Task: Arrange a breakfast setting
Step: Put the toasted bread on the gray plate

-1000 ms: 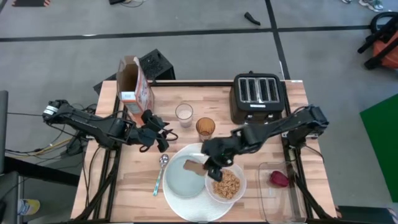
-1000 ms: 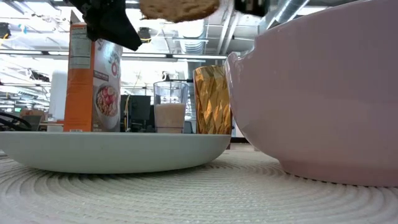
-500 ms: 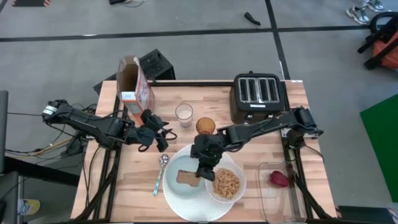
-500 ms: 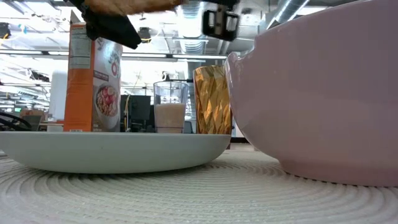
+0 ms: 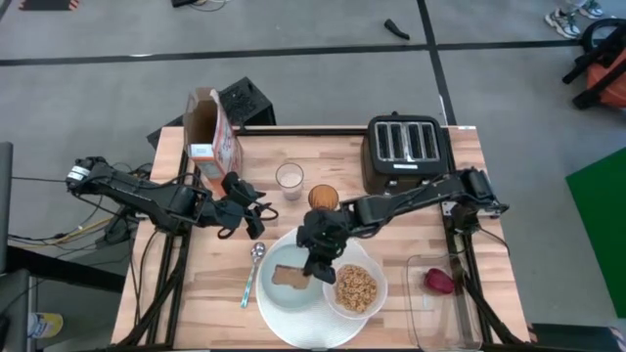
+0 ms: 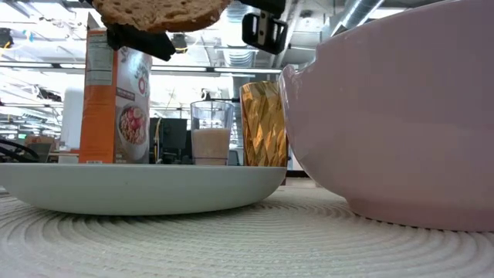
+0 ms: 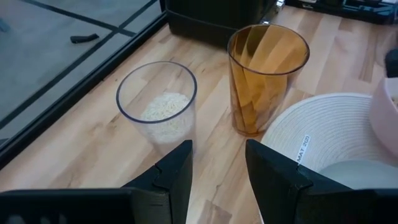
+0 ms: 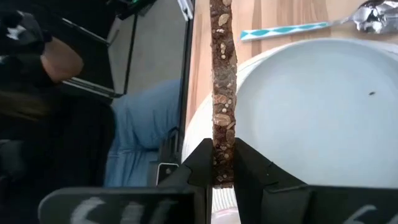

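My right gripper (image 5: 315, 260) is shut on a brown toast slice (image 5: 287, 276) and holds it above the pale grey-blue plate (image 5: 277, 296). In the low view the toast (image 6: 158, 11) hangs clear above that plate (image 6: 139, 188). The plate and a white bowl (image 5: 383, 285) of tan cereal (image 5: 357, 287) rest on a large round white woven mat (image 5: 293, 329). A metal spoon (image 5: 254, 266) lies left of the mat. Dark red fruit (image 5: 438, 281) lies in a clear tub. My left gripper (image 7: 217, 174) is open and empty, left of the glasses. My right gripper pinches the toast between its two fingers, one on each broad face, at the edge (image 8: 224, 163) toward the table's right. The fingers come from the table's right. The toast is steeply tilted and sticks out toward the left, lifted clear of the plate.
A glass of milk (image 5: 289, 178) and an amber glass (image 5: 323, 198) stand just behind the mat. A cereal box (image 5: 210, 132) stands at the far left and a black toaster (image 5: 406, 152) at the far right. The clear tub (image 5: 440, 303) sits at the near right corner.
My right gripper has carried the toast toward the table's left, staying above the grey-blue plate, then lowered it a little. It has stayed shut on the toast, which has stayed tilted.
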`<state>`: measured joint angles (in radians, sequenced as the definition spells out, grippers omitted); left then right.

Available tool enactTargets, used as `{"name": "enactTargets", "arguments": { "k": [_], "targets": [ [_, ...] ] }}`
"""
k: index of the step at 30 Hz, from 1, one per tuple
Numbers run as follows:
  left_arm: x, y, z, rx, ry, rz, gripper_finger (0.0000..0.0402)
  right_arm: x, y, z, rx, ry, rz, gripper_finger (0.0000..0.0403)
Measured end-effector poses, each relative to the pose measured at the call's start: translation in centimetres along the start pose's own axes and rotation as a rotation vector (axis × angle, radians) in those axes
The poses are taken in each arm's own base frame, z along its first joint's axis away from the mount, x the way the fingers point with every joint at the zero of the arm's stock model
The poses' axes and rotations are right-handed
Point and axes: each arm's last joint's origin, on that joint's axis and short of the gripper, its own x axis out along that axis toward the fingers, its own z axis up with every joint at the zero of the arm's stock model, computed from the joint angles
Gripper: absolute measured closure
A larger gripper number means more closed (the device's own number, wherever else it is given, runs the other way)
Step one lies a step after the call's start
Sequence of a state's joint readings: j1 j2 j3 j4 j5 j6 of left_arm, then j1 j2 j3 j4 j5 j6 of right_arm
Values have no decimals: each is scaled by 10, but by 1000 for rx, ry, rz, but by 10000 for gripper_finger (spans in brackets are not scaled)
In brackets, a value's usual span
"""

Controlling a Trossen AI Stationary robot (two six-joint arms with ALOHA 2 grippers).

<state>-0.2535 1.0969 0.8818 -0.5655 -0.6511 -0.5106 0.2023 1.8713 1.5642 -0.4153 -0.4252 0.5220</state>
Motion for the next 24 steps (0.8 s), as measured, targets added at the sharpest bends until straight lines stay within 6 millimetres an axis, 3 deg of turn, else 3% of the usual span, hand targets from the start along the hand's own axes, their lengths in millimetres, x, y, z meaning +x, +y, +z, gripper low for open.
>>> {"name": "enactTargets", "arguments": {
  "k": [6, 13, 20, 24],
  "targets": [
    [0, 0, 0, -33, 0, 0, 265, 4, 5, -7, -13, -1, -87, 340],
    [0, 0, 0, -34, 3, 1, 265, 33, -19, -10, 21, 31, -132, 340],
    [0, 1, -1, -27, 10, 6, 265, 39, -29, -12, 38, 87, -80, 340],
    [0, 1, -2, -23, 14, 9, 265, 54, -38, -18, 47, 144, -47, 340]
  ]
}}
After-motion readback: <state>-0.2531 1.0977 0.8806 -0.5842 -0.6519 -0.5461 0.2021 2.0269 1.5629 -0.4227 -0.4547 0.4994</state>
